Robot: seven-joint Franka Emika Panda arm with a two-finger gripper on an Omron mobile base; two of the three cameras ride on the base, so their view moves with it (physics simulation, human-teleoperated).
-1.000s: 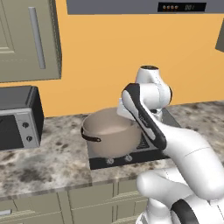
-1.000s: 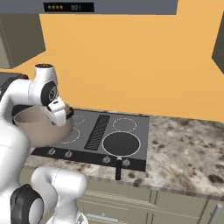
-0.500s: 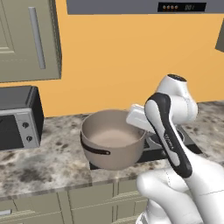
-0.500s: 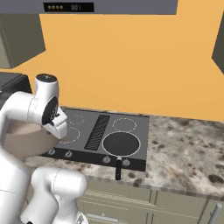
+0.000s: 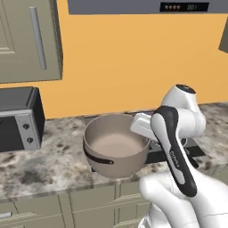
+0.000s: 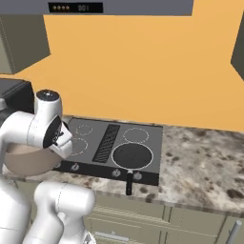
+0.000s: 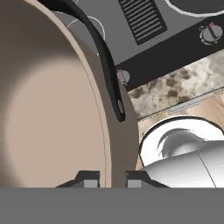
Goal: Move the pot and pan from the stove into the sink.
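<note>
From the left base view, pot [image 5: 116,149] carried clear of the counter, off the stove's [image 5: 196,150] left end, presumably sinkward; from the right, black pan [image 6: 132,156] waiting on its burner; from the hand view, gripper [image 7: 112,177] pinching the pot rim, one finger either side.

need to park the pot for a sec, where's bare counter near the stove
Bare stone lies between the microwave and the stove, left of the pot that the gripper holds by its rim. More lies right of the stove. The stove's right burner is crowded by the pan.
</note>
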